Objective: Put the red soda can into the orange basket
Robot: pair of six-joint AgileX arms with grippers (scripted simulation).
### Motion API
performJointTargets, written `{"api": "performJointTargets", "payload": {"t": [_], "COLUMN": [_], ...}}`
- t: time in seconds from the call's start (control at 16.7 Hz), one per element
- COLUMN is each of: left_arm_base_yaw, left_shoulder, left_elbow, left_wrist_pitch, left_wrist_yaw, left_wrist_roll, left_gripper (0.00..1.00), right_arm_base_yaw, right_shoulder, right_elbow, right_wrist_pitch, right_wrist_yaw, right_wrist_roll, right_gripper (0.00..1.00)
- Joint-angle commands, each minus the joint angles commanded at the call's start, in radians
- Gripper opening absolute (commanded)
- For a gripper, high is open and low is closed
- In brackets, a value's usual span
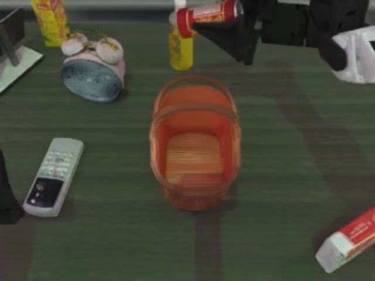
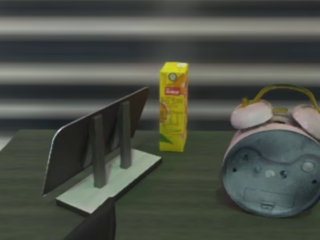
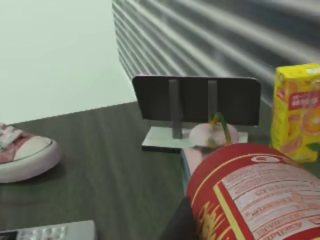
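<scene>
The red soda can [image 1: 206, 15] hangs on its side above the table's far edge, with my right gripper [image 1: 225, 20] shut on it. In the right wrist view the can [image 3: 255, 200] fills the lower corner, with a dark finger [image 3: 179, 226] against its side. The orange basket [image 1: 157, 137] stands mid-table with its hoop handle up and its pale slatted bottom bare, nearer to the front than the can. My left gripper [image 1: 7, 202] rests open at the table's left edge, holding nothing.
A yellow bottle [image 1: 180, 50] stands just under the can. An alarm clock [image 1: 94, 70], a yellow carton [image 1: 50, 20] and a dark stand [image 1: 12, 47] sit far left. A remote [image 1: 54, 175] lies left, a red-and-white carton [image 1: 350, 240] front right, a shoe [image 1: 357, 55] left beyond the remote.
</scene>
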Motion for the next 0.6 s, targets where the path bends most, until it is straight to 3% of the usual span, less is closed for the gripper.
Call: {"api": "performJointTargets", "payload": {"t": [0.18, 0.3, 0.6], "left_arm_base_yaw": [0.000, 0.000, 0.000], "left_shoulder": [0.000, 0.000, 0.000], "left_elbow": [0.000, 0.000, 0.000], "left_wrist_pitch": [0.000, 0.000, 0.000], "left_wrist_yaw": [0.000, 0.000, 0.000], "left_wrist_roll": [0.000, 0.000, 0.000], "left_gripper": [1.00, 1.00, 1.00], "right_arm_base_yaw": [0.014, 0.019, 0.014], "right_shoulder": [-0.046, -0.063, -0.062], "right_elbow": [-0.075, -0.101, -0.103], "right_wrist_pitch": [0.157, 0.209, 0.217], "right_wrist_yaw": [-0.102, -0.140, -0.146], "right_wrist_roll": [0.054, 0.073, 0.077], "right_gripper": [0.00, 0.00, 0.00]}}
